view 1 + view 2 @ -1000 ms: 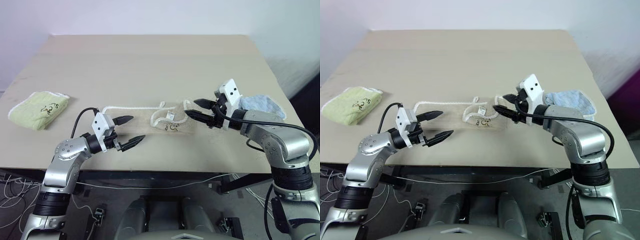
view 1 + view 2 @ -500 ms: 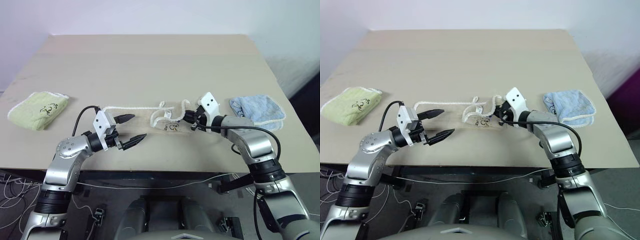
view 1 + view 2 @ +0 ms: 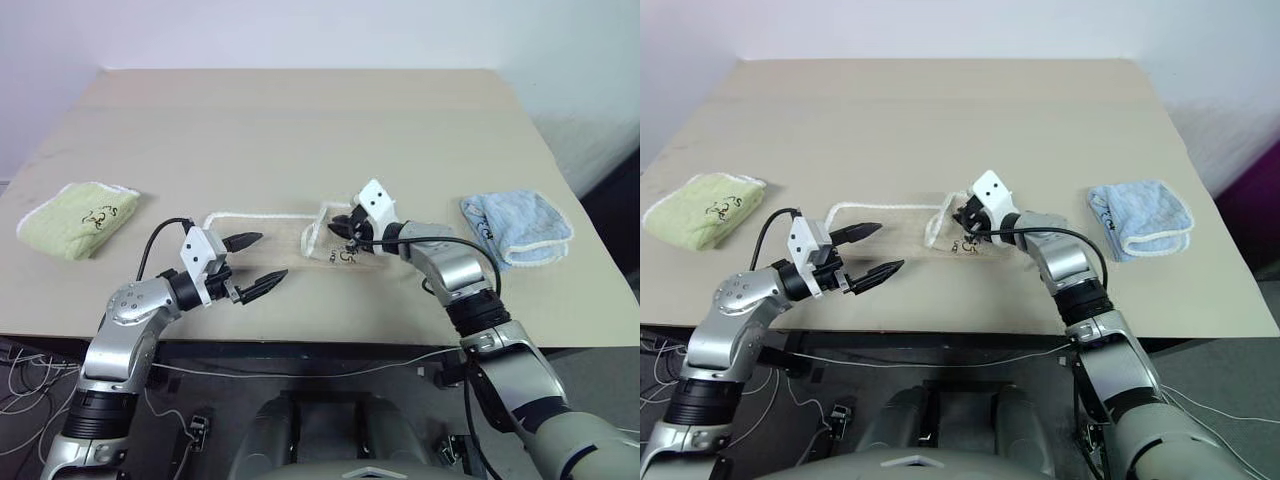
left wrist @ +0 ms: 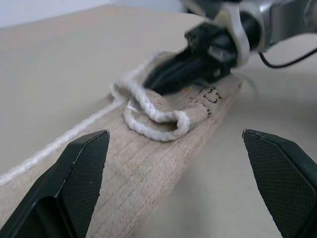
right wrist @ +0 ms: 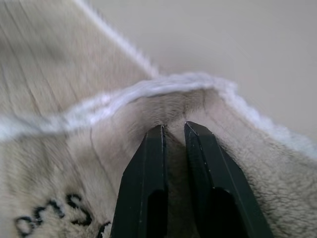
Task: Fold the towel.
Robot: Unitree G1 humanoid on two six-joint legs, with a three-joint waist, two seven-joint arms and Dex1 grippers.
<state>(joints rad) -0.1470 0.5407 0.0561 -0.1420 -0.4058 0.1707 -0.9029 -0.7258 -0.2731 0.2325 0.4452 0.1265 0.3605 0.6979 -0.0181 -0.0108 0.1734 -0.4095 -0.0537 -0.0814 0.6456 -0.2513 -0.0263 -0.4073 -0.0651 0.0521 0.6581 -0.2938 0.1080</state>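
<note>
Right gripper (image 5: 171, 130) apparently pinching towel (image 3: 300, 250) fold | left gripper (image 3: 262, 260) wide open, empty | towels: three

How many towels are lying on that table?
3. A light green folded towel lies near the table's left edge, the long beige towel in the middle between the grippers, and a light blue folded towel on the right.

Soft, fuzzy beige cloth towel (image 3: 300, 245) with ropey white edge. Smooth, matt tan table (image 3: 300, 130). Hard black plastic fingers (image 4: 81, 173), finely bumpy.
</note>
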